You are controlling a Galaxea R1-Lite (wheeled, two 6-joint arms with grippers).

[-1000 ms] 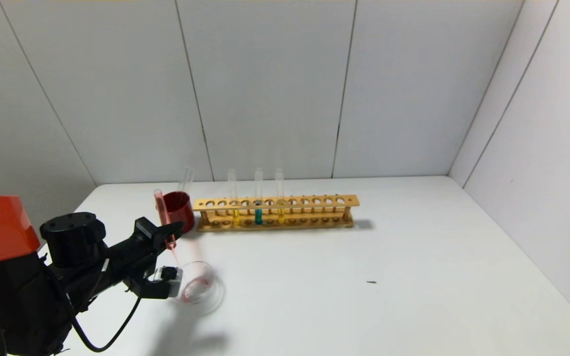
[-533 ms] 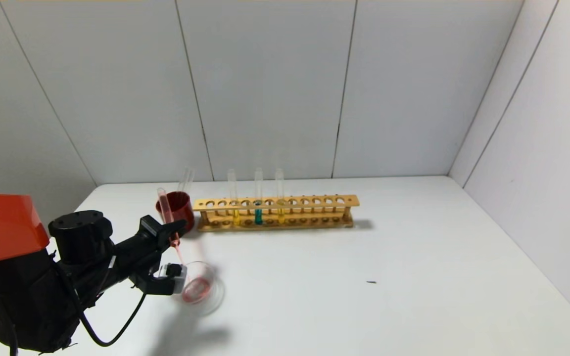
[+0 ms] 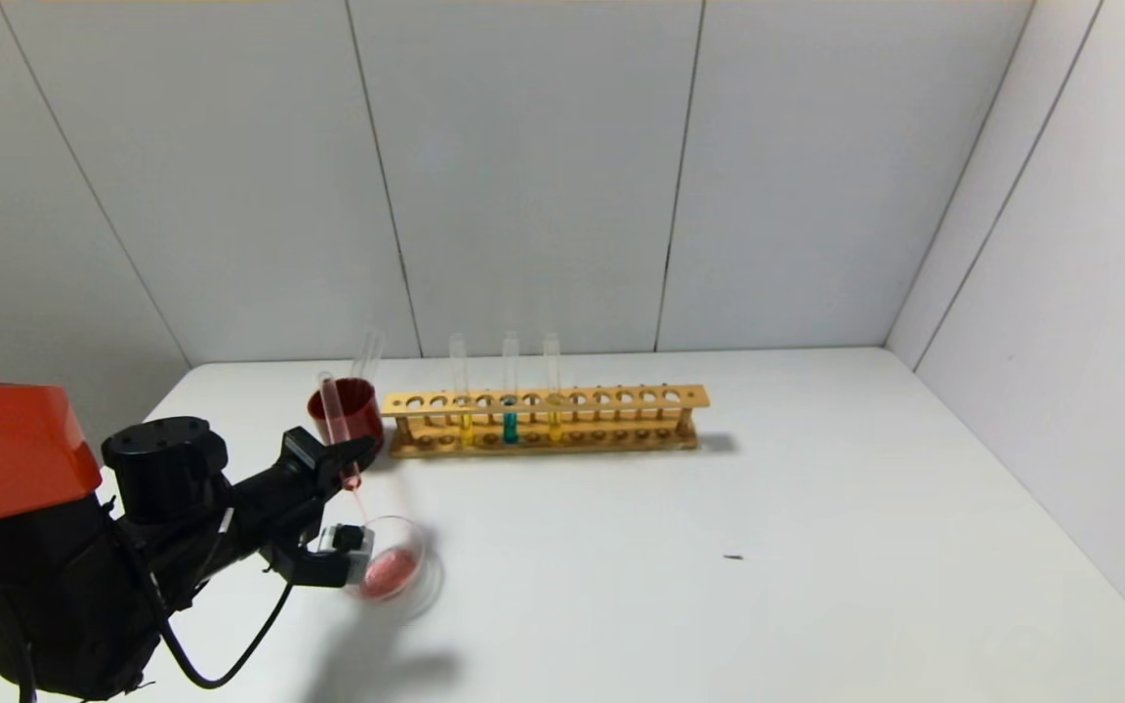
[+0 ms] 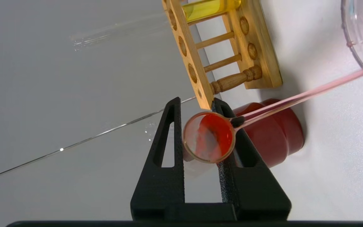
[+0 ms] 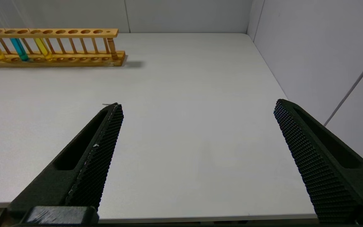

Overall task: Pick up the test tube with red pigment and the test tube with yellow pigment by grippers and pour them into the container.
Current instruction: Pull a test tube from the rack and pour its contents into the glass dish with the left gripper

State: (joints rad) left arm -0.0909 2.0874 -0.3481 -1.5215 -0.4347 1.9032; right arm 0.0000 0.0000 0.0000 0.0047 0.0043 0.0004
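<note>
Left gripper [image 3: 346, 459] fingers clamp red test tube [image 3: 336, 422], inverted, thin stream into glass dish [image 3: 389, 568]. Risk: drift sends stream onto desk [image 3: 719, 586]. Right gripper [image 5: 197, 107] fingers spread, idle.

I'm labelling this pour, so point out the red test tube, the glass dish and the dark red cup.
red test tube [image 3: 336, 422], head view, mid-shaft.
glass dish [image 3: 423, 547], head view, clear wall.
dark red cup [image 4: 273, 138], left wrist view, side wall.

A dark red cup [image 3: 348, 415] and wooden rack [image 3: 543, 420] crowd the table's [image 3: 719, 586] far left; elsewhere lies open.
</note>
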